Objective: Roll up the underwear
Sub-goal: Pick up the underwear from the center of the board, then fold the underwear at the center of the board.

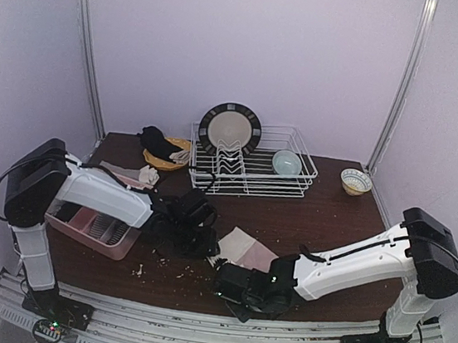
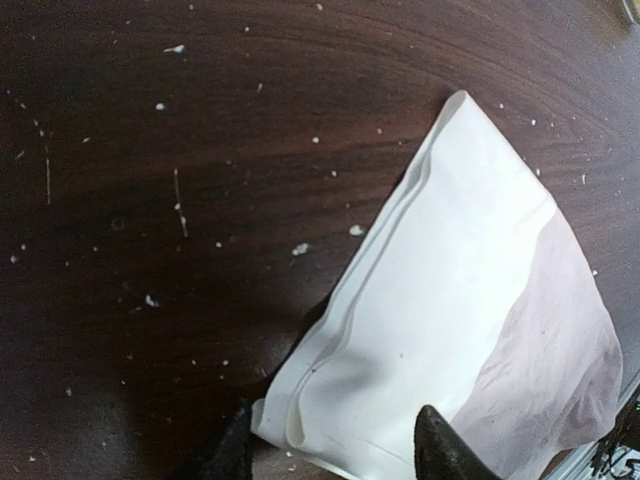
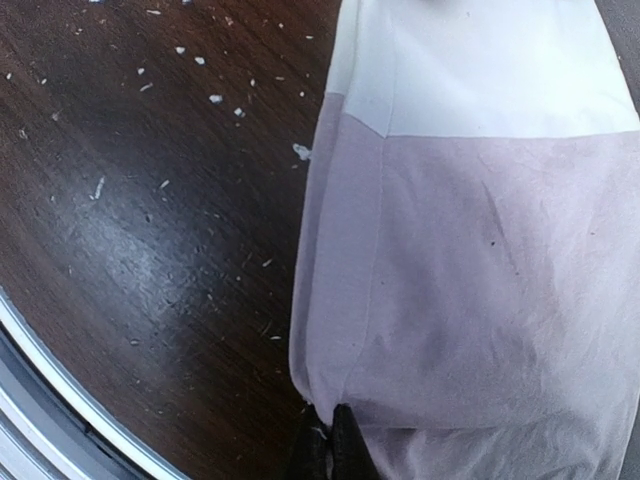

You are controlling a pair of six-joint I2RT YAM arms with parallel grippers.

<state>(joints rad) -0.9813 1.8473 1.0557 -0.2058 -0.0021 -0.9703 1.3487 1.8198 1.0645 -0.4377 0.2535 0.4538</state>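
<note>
A dark brown wooden table (image 1: 340,223) stands inside a booth of plain, pale lilac walls (image 1: 252,49). Two slim metal posts (image 1: 90,46) rise from its back corners, leaning slightly outward. A ribbed metal rail (image 1: 154,309) runs along the near edge. The light is soft and even, giving the glossy wood a dull sheen. Pale crumbs (image 2: 300,248) speckle the tabletop.

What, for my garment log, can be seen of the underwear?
The underwear lies flat and unrolled on the table, near its front edge. It is thin, lightly creased cloth folded into a tapering shape: one end white with a stitched hem, the other pale lilac. The open left hand straddles a white corner; the right hand looks shut on the lilac edge. Crumbs lie around it.
</note>
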